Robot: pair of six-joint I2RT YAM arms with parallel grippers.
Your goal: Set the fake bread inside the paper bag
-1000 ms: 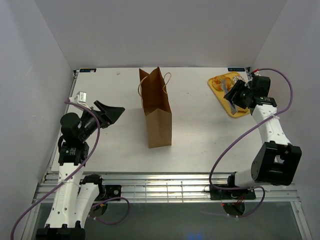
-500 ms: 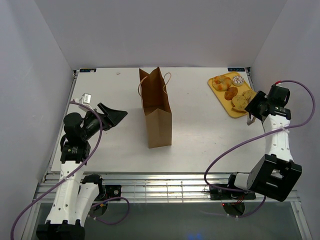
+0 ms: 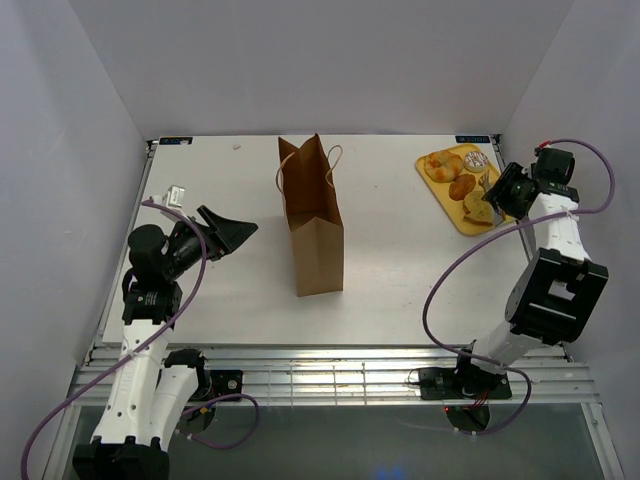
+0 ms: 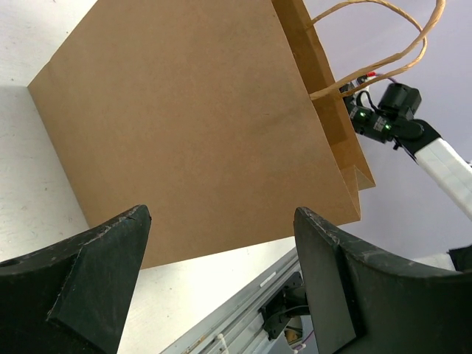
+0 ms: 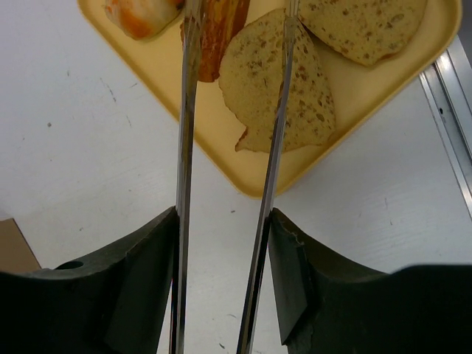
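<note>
At the right end of the table [image 3: 390, 270], the right claw [image 5: 221, 221] had swung back to the yellow tray [image 3: 448, 196]. A second ago it hung right over the bread [image 3: 461, 187] and hid most of it. Half a second ago it had pulled off to the right, clear of the tray. Now it sat at the tray's near right edge. It was clamped on a pair of metal tongs [image 5: 182, 147], one blade against each finger. The blades stood apart and pointed up the tray. Between them lay the nearest toast slice [image 5: 287, 96], not yet pinched as far as the wrist view showed.

All the bread was on the tray: a roll [image 5: 140, 15], a browner piece [image 5: 221, 37], a second slice [image 5: 361, 26] and an iced donut [image 3: 474, 160]. None had gone into the paper bag [image 3: 315, 215], which stood mid-table, well apart from the tray.

The left claw [image 3: 228, 232] had crept a little towards the bag. Its fingers were wide apart, empty, facing the bag's broad side.

So the pull-back looked like a re-aim rather than a lift. The task was at its first pick, probably of that near slice. A flat slice on a smooth tray could slide away from closing tongs.
</note>
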